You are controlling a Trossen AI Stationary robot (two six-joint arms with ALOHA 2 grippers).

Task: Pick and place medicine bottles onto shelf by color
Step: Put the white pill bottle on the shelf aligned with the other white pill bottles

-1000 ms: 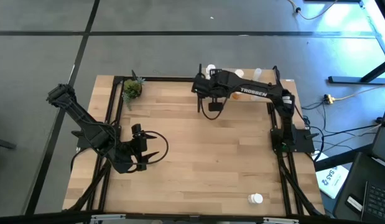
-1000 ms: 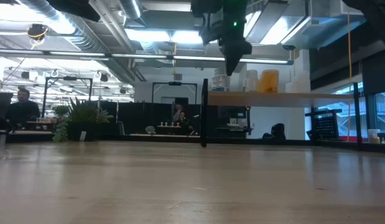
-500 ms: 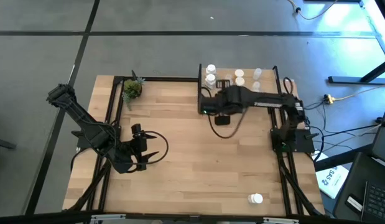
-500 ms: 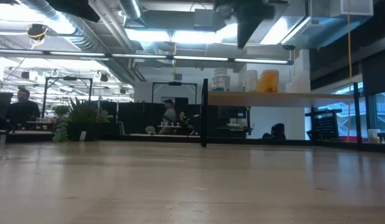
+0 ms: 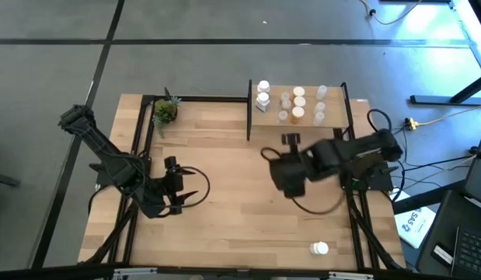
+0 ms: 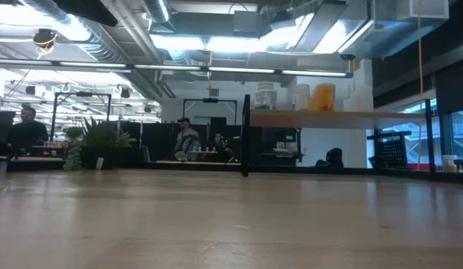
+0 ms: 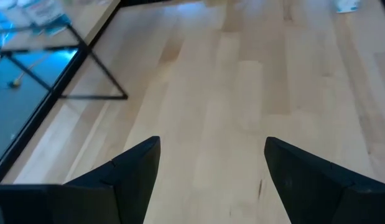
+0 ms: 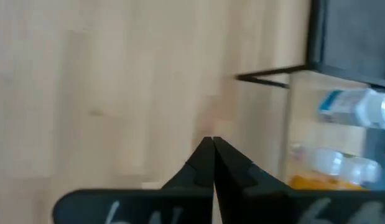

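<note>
The shelf [image 5: 333, 120] stands at the table's far right and bears several medicine bottles: white ones [image 5: 263, 87] at its left end, orange ones [image 5: 298, 113] in the middle and clear ones [image 5: 319, 105] to the right. In the low view the shelf [image 6: 321, 117] shows with a white bottle [image 6: 265, 97] and an orange one [image 6: 324, 97]. One white bottle [image 5: 319, 249] lies alone on the table near the front right; it also shows in the left wrist view [image 7: 347, 5]. My right gripper [image 5: 290, 140] is shut and empty above the table, in front of the shelf. My left gripper [image 5: 182, 190] is open and empty at the table's left.
A small green potted plant [image 5: 165, 112] stands at the far left corner. The shelf's black posts [image 5: 249, 109] rise at its ends. The right wrist view shows a clear bottle [image 8: 351, 107] and an orange one [image 8: 323, 171] on the shelf. People sit in the room beyond the table.
My right gripper has drawn back from the shelf's left end toward the table's near edge and a little to the right, and has gone up out of the low view. The bottles on the shelf stand where they were.
</note>
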